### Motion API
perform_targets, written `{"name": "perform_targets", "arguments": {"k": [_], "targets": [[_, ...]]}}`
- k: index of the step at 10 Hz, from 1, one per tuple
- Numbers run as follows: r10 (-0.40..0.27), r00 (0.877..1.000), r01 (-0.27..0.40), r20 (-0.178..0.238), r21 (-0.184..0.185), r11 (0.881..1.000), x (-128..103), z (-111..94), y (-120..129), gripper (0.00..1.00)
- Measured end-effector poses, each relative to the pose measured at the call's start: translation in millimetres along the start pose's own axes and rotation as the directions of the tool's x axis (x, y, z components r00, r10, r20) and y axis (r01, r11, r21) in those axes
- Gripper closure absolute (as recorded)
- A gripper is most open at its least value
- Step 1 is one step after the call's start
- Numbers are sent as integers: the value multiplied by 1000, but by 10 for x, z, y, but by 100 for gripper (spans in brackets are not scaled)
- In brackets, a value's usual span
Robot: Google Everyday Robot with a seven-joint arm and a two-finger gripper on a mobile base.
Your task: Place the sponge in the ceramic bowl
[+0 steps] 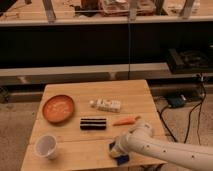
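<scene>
The ceramic bowl (58, 108), a shallow orange-brown dish, sits near the left edge of the wooden table (125, 95). At the table's front right lies the dark-blue sponge (121, 158), only partly showing under the gripper (116, 149). The gripper hangs at the end of a white arm that enters from the lower right, and it is right over the sponge, touching or nearly touching it.
A whitish cup (46, 146) stands at the front left corner. A black striped block (94, 123) lies mid-table, a white packet (106, 104) behind it, and an orange carrot (125, 120) to its right. Cables and a box lie on the floor at right.
</scene>
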Motion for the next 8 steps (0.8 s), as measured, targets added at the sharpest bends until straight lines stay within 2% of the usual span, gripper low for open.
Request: {"name": "perform_targets", "arguments": {"k": [4,6,8], "targets": [[-8,1000,8,2,0,1000,-13,-10,-9,100],[-73,997,73,24,0,997,-220,-87,-89,100],[-150,987,149,60,9,989,-592,-331,-233,100]]}}
